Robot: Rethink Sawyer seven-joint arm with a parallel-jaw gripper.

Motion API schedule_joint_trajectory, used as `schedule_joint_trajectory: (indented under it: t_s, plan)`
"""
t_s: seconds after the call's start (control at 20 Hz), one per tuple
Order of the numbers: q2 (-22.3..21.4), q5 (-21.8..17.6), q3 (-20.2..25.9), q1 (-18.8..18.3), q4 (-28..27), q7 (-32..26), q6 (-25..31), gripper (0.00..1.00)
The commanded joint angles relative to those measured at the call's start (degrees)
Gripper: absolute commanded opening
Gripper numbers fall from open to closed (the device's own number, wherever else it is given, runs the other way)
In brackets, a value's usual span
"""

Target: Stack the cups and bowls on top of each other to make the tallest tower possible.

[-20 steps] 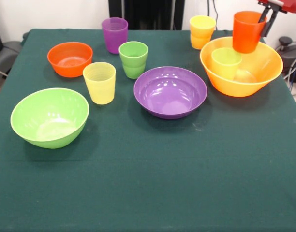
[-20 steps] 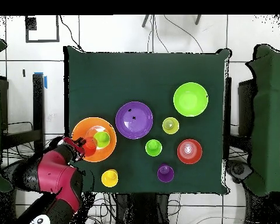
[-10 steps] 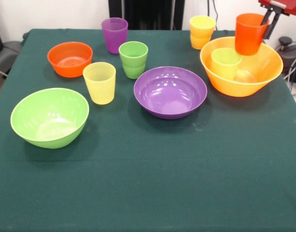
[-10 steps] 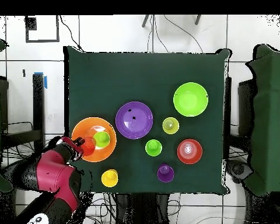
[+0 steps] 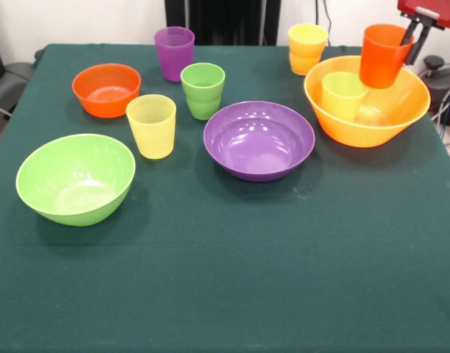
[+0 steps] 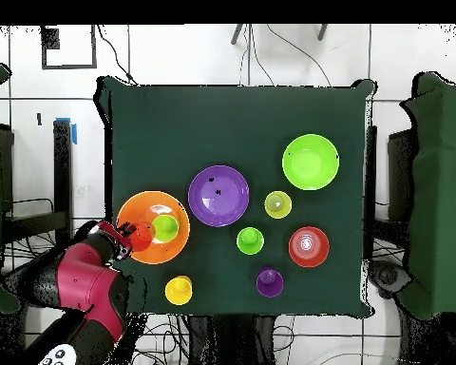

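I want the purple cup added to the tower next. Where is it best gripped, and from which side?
Probably from above, by the rim: the purple cup stands upright and mouth-up near the table's edge, so one finger can go inside and one outside. Its ribbed wall tapers downward, making a side pinch less secure. The dark green cup stands clear.

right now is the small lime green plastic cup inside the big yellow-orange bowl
Yes, the lime green plastic cup stands upright inside the yellow-orange bowl.
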Motion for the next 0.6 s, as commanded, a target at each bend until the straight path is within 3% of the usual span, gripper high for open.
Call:
schedule_joint_trajectory:
  t_s: [0.05,0.6]
  plan:
    - [1.9,1.7,4.9,0.5,-2.8,13.0,1.9,0.0]
    - [-0.4,1.2,4.3,0.8,-2.0,12.7,4.2,0.0]
